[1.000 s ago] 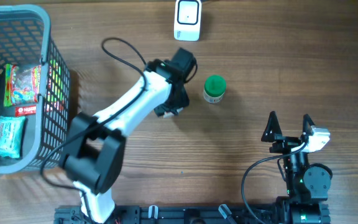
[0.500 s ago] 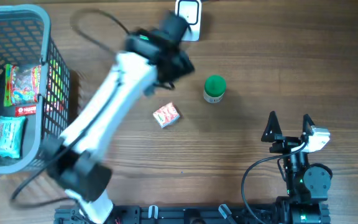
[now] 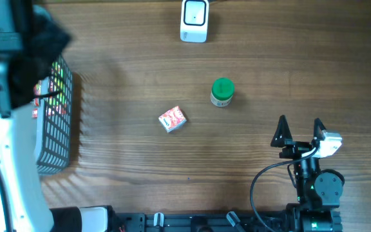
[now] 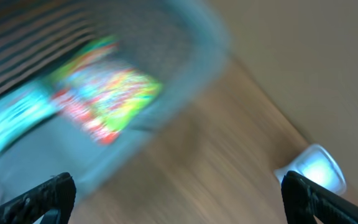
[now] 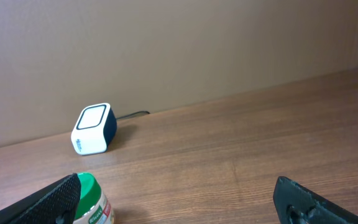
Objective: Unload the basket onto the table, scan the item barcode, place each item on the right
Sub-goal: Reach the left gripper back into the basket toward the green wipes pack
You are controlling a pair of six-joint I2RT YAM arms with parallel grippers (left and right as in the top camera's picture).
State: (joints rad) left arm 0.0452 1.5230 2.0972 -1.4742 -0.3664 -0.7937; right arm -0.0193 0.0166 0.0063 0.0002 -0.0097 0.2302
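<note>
Colourful packet [image 4: 104, 99] lies inside the basket [image 3: 60, 132], ahead and left of the wide, empty left gripper [image 4: 178, 198] above that basket, its long axis too blurred to tell, while the equally wide right gripper [image 3: 299, 124] sits well right of the basket.

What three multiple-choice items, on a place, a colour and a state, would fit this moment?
1. The small red-and-white box lies: A on the table, left of the jar; B stacked on that jar; C on the floor.
2. The jar's lid is: A blue; B green; C yellow.
3. The right tool is: A shut on the jar; B shut, empty; C open, empty.
Key: 1 A, it rests on bare wood; 2 B, both views show green; 3 C, spread wide, nothing between.
</note>
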